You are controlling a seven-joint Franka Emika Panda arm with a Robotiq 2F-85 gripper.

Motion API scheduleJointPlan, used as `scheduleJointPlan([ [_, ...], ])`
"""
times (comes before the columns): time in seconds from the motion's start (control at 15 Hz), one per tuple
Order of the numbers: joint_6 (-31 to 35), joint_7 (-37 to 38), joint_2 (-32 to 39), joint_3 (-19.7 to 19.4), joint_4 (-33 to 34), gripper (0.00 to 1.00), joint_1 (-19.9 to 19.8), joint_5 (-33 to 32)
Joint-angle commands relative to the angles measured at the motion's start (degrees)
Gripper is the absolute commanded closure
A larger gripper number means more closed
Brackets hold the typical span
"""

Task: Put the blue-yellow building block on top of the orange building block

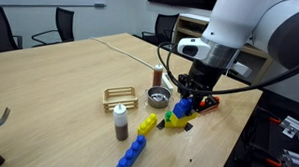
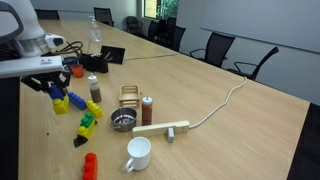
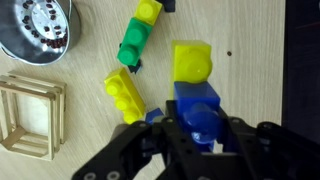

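My gripper (image 3: 200,132) is shut on the blue-yellow building block (image 3: 195,85), with the yellow end pointing away from the jaws. In an exterior view the gripper (image 2: 55,85) holds the block (image 2: 60,101) well above the table. The orange building block (image 2: 90,164) lies flat near the table's front edge, well apart from the gripper. It also shows as a red patch just past the gripper (image 1: 192,93) in an exterior view (image 1: 207,103). It is out of the wrist view.
Near the held block lie an all-yellow brick (image 3: 125,95), a green brick with a yellow end (image 3: 133,42) and a long blue brick (image 1: 132,153). A metal pot (image 3: 40,28), a wooden rack (image 3: 30,118), two bottles (image 2: 147,110), a white mug (image 2: 137,152) and a power strip (image 2: 165,127) stand nearby.
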Motion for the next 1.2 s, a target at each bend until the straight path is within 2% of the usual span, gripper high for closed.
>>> scheduleJointPlan([
  [0.0,-0.53,-2.08,-1.37,-1.16,-1.07,0.90,-0.22,0.72],
  [0.2,-1.18,-4.01,-3.50,-3.87,-3.10,0.90,-1.68,-0.70],
  [0.33,-1.41,-6.67,-4.68,-5.87,-4.47,0.90,-2.71,0.74],
  [0.6,-3.79,-6.83,-7.71,-9.47,-8.04,0.90,-3.88,-0.67],
  [0.67,-2.49,-6.36,-4.74,-9.40,-5.97,0.90,-3.24,-0.49],
  [0.73,-2.57,-6.37,-5.06,-9.76,-6.43,0.65,-3.29,-0.49],
  [1.13,-2.52,-6.19,-4.81,-9.54,-6.27,0.65,-2.96,-0.48],
])
